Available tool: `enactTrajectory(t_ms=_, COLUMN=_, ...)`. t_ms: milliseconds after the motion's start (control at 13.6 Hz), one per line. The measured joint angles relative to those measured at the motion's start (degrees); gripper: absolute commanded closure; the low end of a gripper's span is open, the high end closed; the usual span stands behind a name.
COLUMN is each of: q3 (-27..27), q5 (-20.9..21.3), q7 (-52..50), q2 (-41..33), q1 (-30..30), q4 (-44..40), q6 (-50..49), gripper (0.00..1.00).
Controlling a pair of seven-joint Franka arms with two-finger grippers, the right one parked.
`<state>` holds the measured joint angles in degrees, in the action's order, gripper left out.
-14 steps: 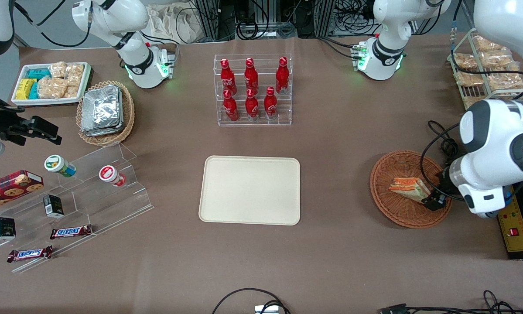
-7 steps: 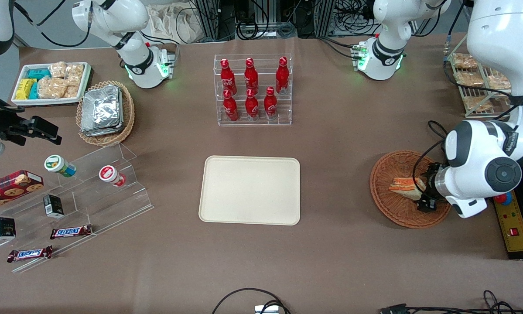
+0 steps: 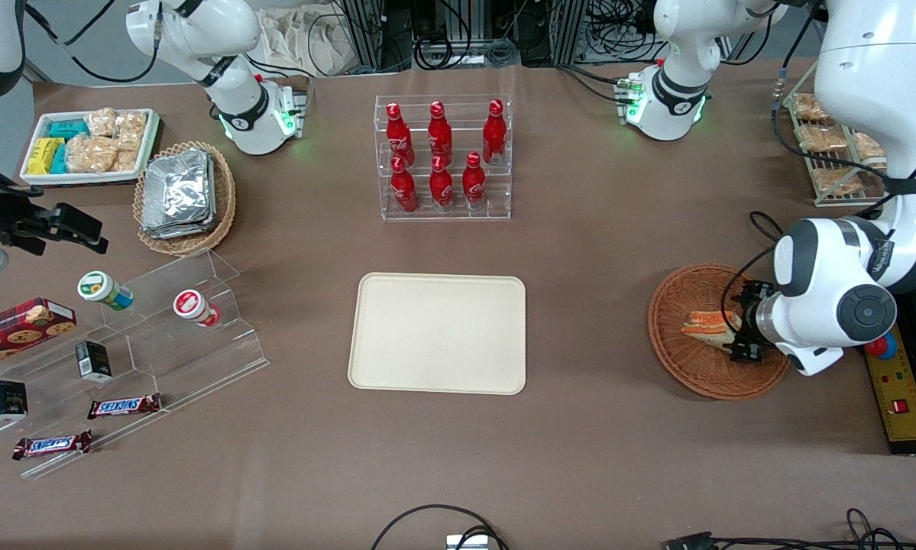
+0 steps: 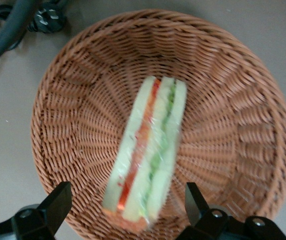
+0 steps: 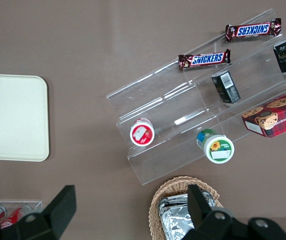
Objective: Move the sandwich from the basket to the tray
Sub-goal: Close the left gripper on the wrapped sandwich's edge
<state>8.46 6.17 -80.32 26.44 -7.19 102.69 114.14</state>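
Note:
The sandwich [image 3: 703,326] is a pale wedge with red, orange and green layers, lying in the reddish-brown wicker basket [image 3: 683,347] toward the working arm's end of the table. It also shows in the left wrist view [image 4: 148,155], inside the basket [image 4: 83,90]. My left gripper [image 3: 739,336] hangs over the basket, open, with one black finger on each side of the sandwich's wide end [image 4: 128,210], not touching it. The cream tray [image 3: 438,333] lies bare mid-table, and its corner shows in the right wrist view [image 5: 13,117].
A clear rack of red bottles [image 3: 442,156] stands farther from the camera than the tray. A wire rack of snack packs [image 3: 832,145] and a black cable [image 3: 767,229] are beside the basket. A yellow control box [image 3: 893,389] lies at the table edge.
My left gripper and wrist have shifted away from the camera and slightly toward the tray, moving over the sandwich's wide end. The sandwich and basket have not moved.

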Motion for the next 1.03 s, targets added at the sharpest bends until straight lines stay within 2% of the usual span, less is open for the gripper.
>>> enactTrajectory(t_ms=440, q3=-0.61, q5=0.00, q7=-0.03, q2=-0.20, q1=-0.02, q4=3.65, q6=0.48, gripper=0.00)
enactTrajectory(t_ms=954, q3=-0.61, q5=0.00, q7=-0.03, q2=0.76, q1=-0.01, q4=5.21, q6=7.16, gripper=0.01)
enactTrajectory(t_ms=1028, q3=-0.61, q5=0.00, q7=-0.03, q2=0.97, q1=0.02, q4=5.21, q6=7.59, gripper=0.20)
